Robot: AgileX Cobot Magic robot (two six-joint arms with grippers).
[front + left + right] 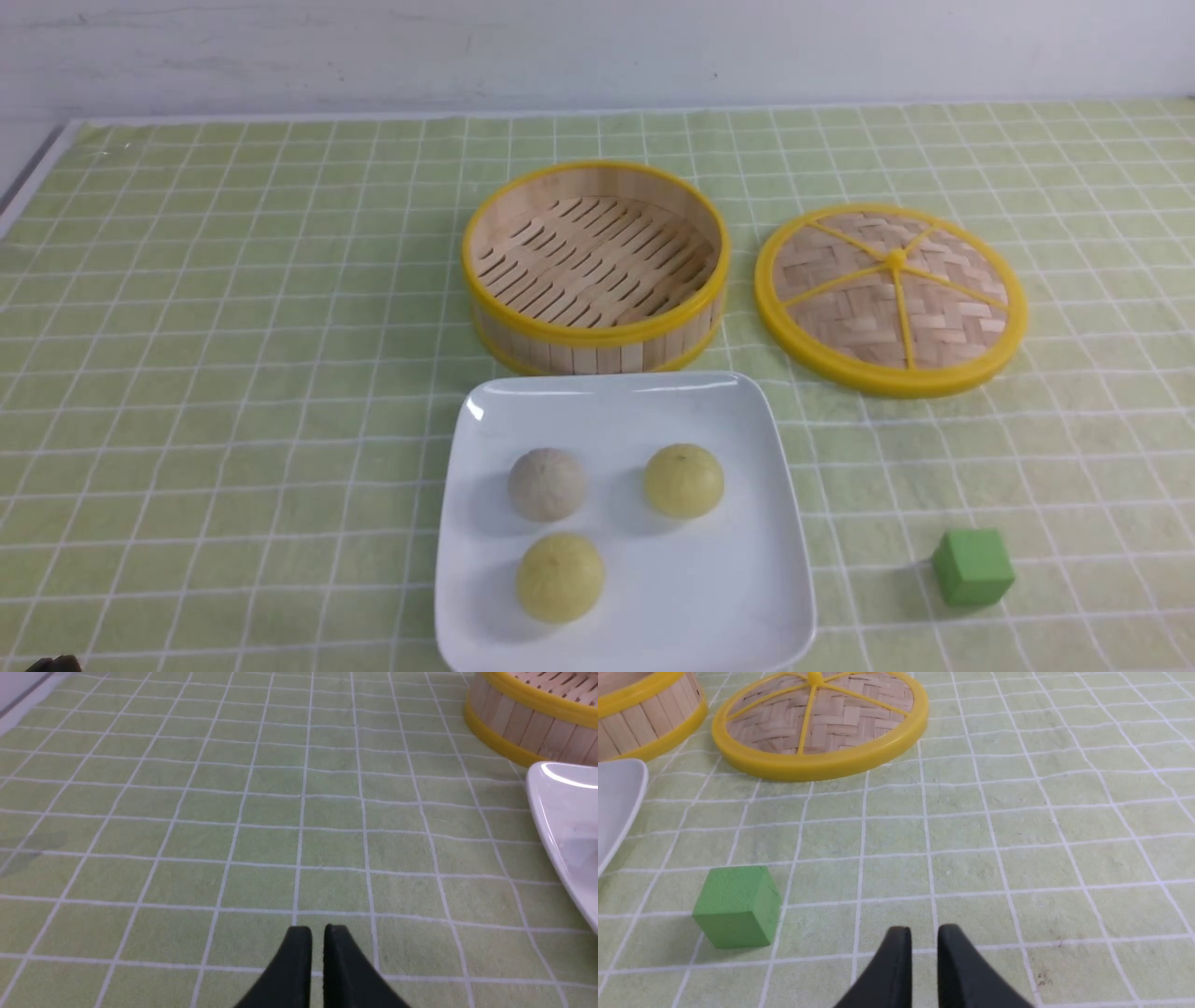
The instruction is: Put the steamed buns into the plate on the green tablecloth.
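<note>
All three buns [597, 518] sit on the plate [738, 597], well apart from the left gripper [317, 933] and right gripper [924, 933], both barely parted, empty, over cloth [233, 373].

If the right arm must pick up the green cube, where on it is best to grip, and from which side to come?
Probably from above, closing on two opposite flat side faces of the green cube. It sits flat on the green tablecloth, turned slightly off the grid lines, so the wrist should rotate to match its faces. Open cloth surrounds it; the plate lies well to its left. The right gripper would need to open wider first.
</note>
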